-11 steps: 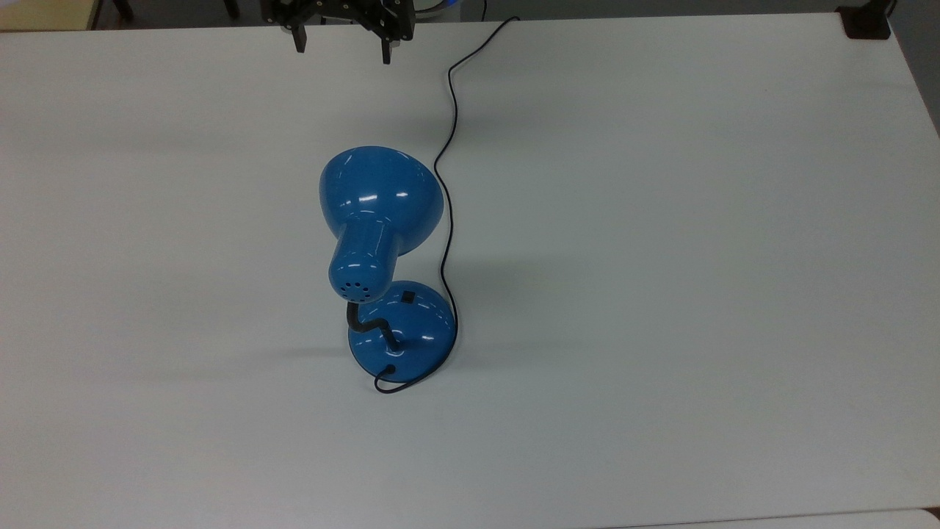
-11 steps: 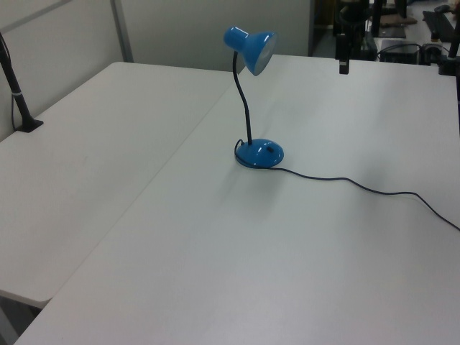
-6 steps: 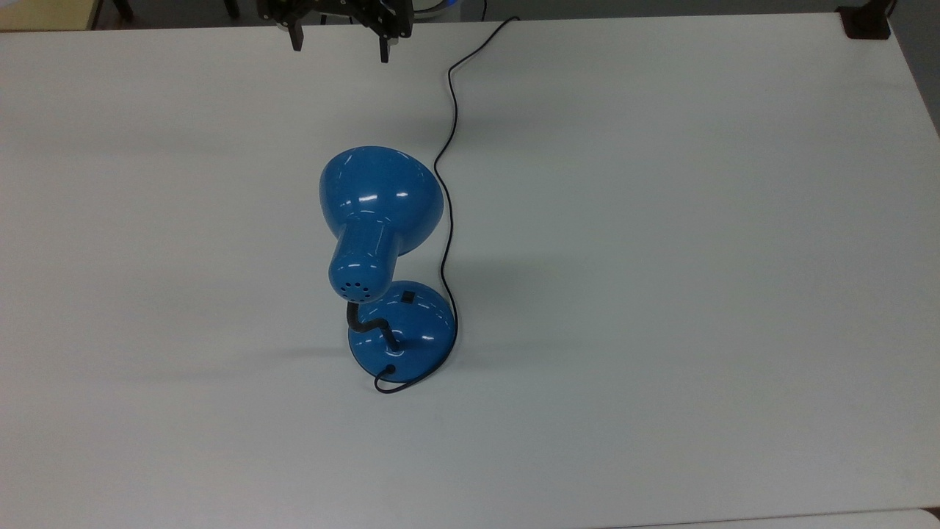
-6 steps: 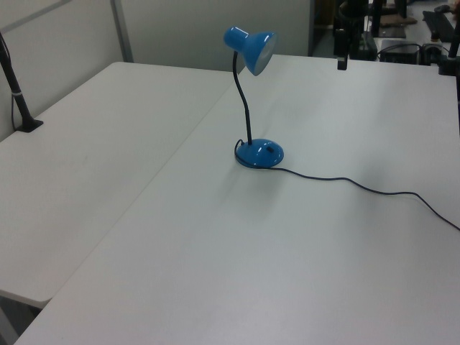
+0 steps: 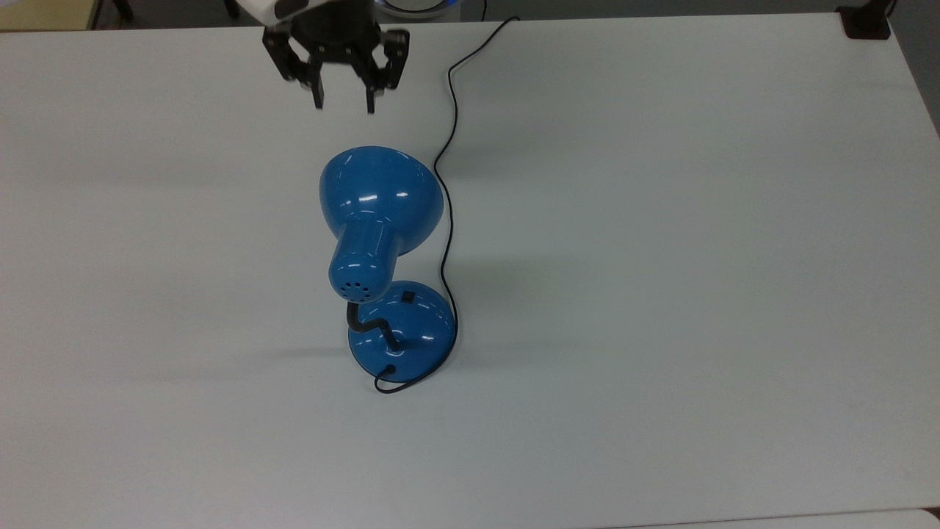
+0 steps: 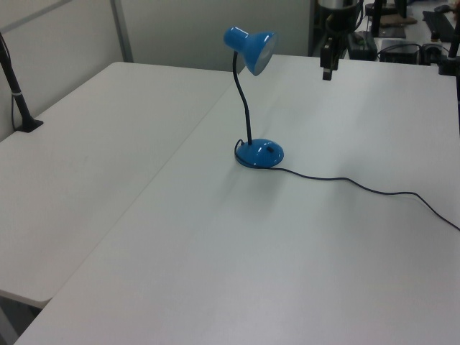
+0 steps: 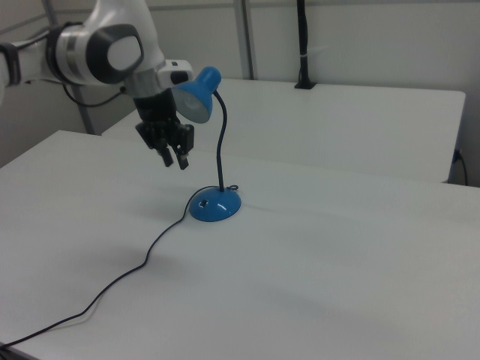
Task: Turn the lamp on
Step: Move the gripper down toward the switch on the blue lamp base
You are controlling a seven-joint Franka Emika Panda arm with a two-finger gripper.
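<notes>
approach to the lamp switch

white worktop [image 5: 661, 220] fills my screens, bare apart from the lamp [image 5: 382, 242] standing near its middle, with a pale partition wall behind in the side cameras. my gripper [image 5: 344, 101] hangs in the air past the shade, near the top view's upper edge, its fingers [image 5: 318, 99] spread apart and grasping nothing. i judge this to be the approach, with the switch not yet touched.

to do it well i would come round the shade rather than down through it, since the dome overhangs part of the base in the top view. i would bring the fingers together first, so one firm tip meets the switch [image 5: 406, 297], then press straight down so the light base does not skid. i would also keep clear of the cord [image 5: 449, 147], which runs along the base on the top view's right and trails off toward the far edge.

the lamp is glossy blue: a dome shade, a black bendy neck rising in a curve, a round base sitting flat on the worktop. the small black switch sits on the base's upper slope. the shade shows no glow, so i take it as off
</notes>
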